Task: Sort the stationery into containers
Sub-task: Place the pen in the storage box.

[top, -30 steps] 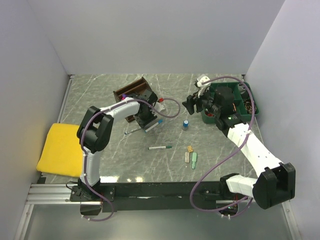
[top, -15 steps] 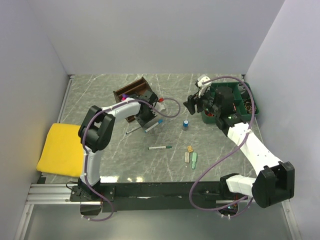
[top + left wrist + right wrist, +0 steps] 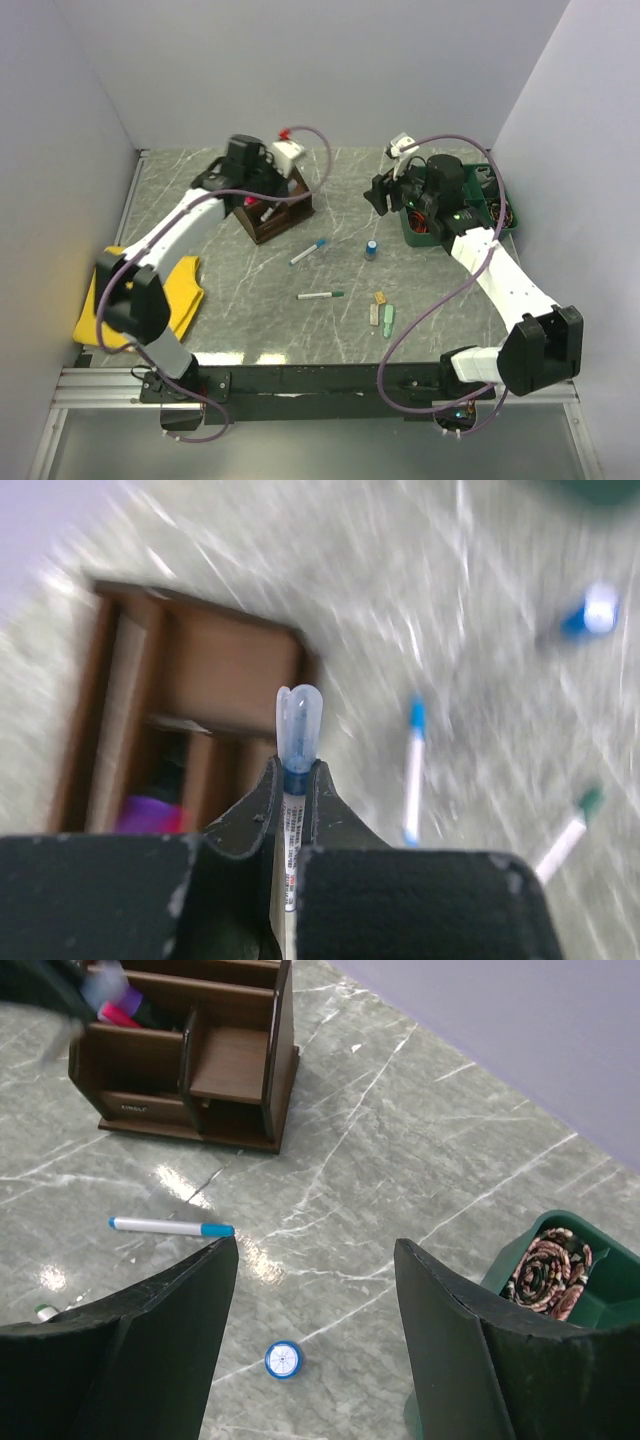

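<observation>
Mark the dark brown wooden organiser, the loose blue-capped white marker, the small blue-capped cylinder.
Brown wooden organiser [image 3: 232, 1065]: right wrist view, bare shelf.
Blue-capped white marker [image 3: 155, 1226]: right wrist view, white barrel.
Blue-capped cylinder [image 3: 284, 1359]: right wrist view, cap top.

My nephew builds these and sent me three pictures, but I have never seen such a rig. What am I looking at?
Two robot arms, the left arm and the right arm, are bolted to the near edge of a table. The wide picture comes from a fixed camera above and behind them. The other two come from a camera on each wrist, looking past its own end effector, a two-finger clamp. The left end effector is shut on a clear-capped pen at the brown wooden organiser. The right end effector is open, holding nothing. On the table lie a blue-tipped marker, a green-capped pen, a small blue-capped cylinder and a few eraser-like pieces.
</observation>
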Controlling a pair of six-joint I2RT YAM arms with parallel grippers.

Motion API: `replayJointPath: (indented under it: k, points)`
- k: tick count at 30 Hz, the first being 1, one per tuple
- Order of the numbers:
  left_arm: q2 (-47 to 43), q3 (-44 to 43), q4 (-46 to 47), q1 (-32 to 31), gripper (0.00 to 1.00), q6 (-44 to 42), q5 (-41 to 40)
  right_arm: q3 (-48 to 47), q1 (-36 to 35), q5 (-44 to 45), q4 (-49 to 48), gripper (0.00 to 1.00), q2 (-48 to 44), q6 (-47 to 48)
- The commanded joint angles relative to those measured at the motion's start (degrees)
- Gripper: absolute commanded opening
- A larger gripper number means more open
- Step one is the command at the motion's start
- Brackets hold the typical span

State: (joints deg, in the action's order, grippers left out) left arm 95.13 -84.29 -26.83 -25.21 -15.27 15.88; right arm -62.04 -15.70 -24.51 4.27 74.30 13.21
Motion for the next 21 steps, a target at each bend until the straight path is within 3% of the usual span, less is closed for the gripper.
replayJointPath:
  k: [1,5,21]
  points:
    - [-6.8,9.9,21.6,4.3,0.01,5.1,9.2,-5.1,0.1,-0.8,2.2,0.71,1.4,1.7]
    - [-7.5,17.1,34.3,6.1,0.01,4.4,10.7,-7.9,-0.7,0.6,5.0,0.71,2.6,3.4]
    - [0.6,22.3,50.0,10.1,0.01,5.4,15.1,-10.3,-3.4,3.3,7.9,0.71,4.6,5.9]
